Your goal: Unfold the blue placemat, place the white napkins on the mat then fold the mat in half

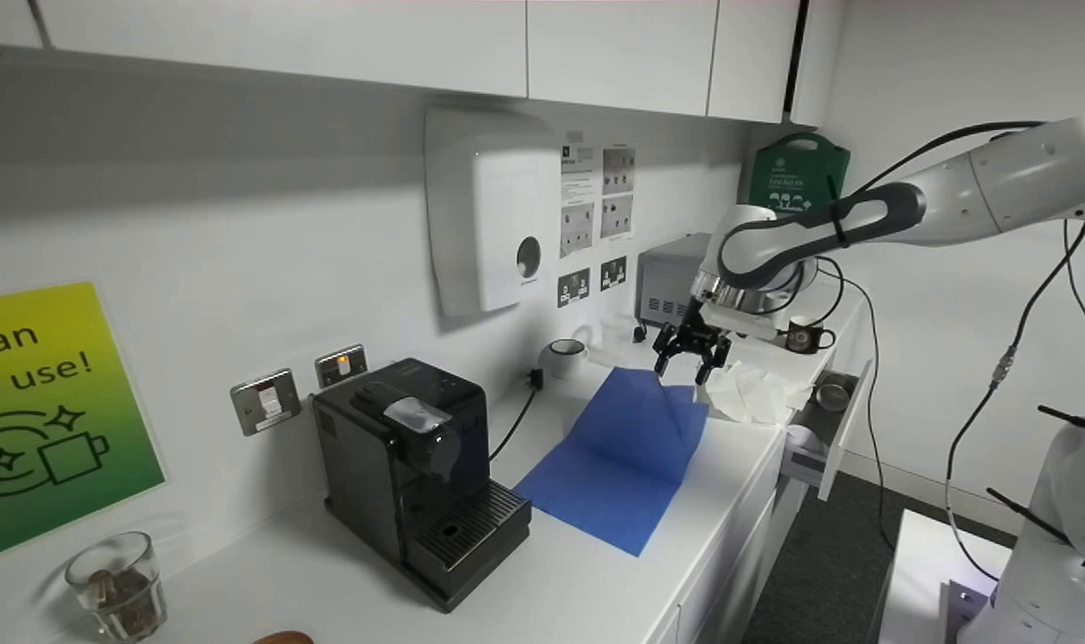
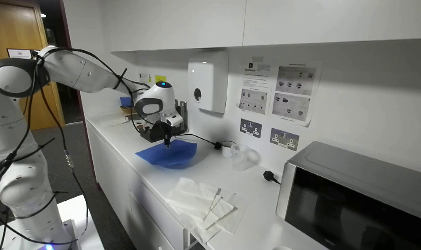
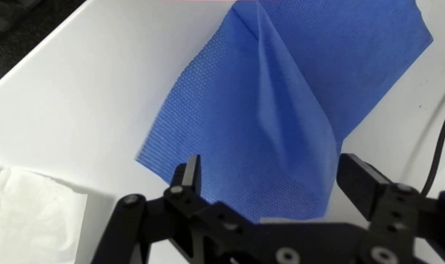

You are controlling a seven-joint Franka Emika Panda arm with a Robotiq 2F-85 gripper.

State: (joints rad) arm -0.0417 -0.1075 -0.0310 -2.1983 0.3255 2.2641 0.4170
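1. The tool [image 1: 682, 369] hangs wide over the end of the blue placemat [image 1: 621, 456] — part flat, part raised — on the table [image 1: 578, 590].
2. A coffee machine [image 1: 408, 483] stands just beside the placemat, a white cup [image 1: 562, 366] nearby.
3. White napkins [image 1: 752, 394] lie apart, near an open drawer [image 1: 844, 438].

A green case [image 1: 797, 174] reads "First Aid Kit", a poster [image 1: 63, 402] "ean" and "er use!"

Coffee machine [image 1: 408, 483] and cup [image 1: 565, 362] are kinda crowding one side of the mat [image 1: 612, 461], but bare counter [image 1: 715, 480] is running free along the opposite side.
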